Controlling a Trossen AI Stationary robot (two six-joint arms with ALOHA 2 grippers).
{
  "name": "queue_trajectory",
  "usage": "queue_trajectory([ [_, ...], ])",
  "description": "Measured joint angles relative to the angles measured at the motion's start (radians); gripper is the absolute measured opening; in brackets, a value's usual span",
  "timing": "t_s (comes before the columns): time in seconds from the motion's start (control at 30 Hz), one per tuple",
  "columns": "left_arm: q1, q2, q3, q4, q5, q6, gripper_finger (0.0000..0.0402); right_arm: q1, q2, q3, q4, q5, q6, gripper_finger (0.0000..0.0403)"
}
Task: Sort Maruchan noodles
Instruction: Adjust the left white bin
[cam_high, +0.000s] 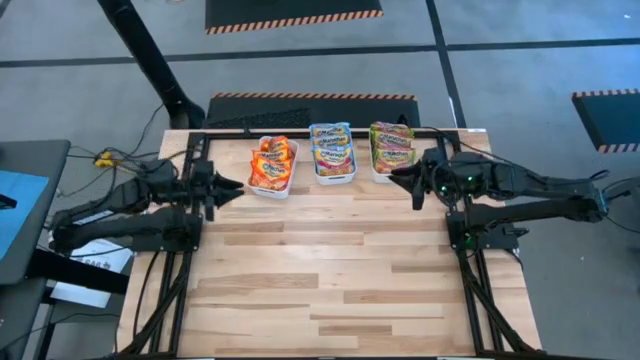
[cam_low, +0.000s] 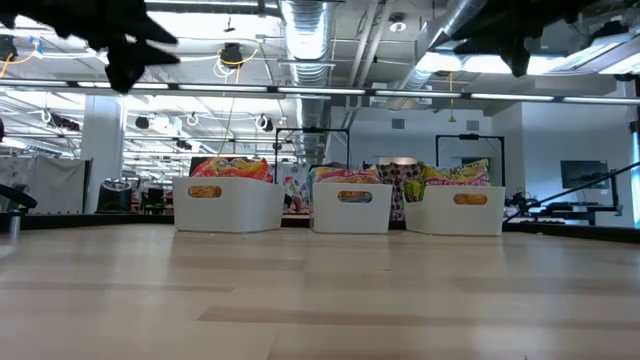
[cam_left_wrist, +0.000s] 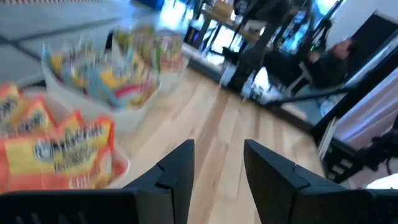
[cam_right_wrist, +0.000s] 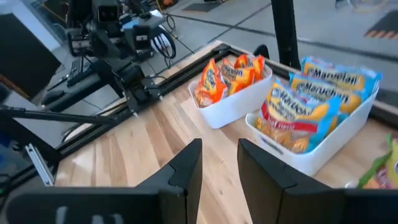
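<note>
The sorting looks finished, or close to it: every noodle packet in view sits in one of three white bins lined up along the far edge of the desk (cam_high: 330, 280), and no loose packet shows on the bare wood. The orange packets (cam_high: 271, 163) fill the left bin (cam_high: 272, 190), the blue packets (cam_high: 331, 150) the middle bin (cam_high: 333, 180), and the green-pink packets (cam_high: 391, 146) the right bin (cam_high: 383, 176). The left claw (cam_high: 234, 189) hangs above the desk just beside the orange bin, its two fingers apart with a narrow gap and nothing between them. The right claw (cam_high: 397, 177) hovers near the green-pink bin, fingers likewise parted a little and pinching nothing. Judging from this, no pick is in hand; the next move would likely be only a check that no packet is left over, then drawing both arms back clear of the bins. The word "Maruchan" reads plainly on the blue packets in the right wrist view, above a yellow panel and a red band; the smaller print there is too fine to make out.
</note>
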Motion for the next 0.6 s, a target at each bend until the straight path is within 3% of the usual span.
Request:
queue_trajectory([
  [0.2, 0.000, 0.086, -0.113, 0.064, 0.027, -0.034, 0.0125, 0.000, 0.003, -0.048, 0.021, 0.000, 0.090, 0.0127],
  [0.6, 0.000, 0.485, -0.108, 0.162, -0.014, 0.080, 0.0125, 0.000, 0.010, -0.047, 0.067, -0.001, 0.079, 0.0127],
])
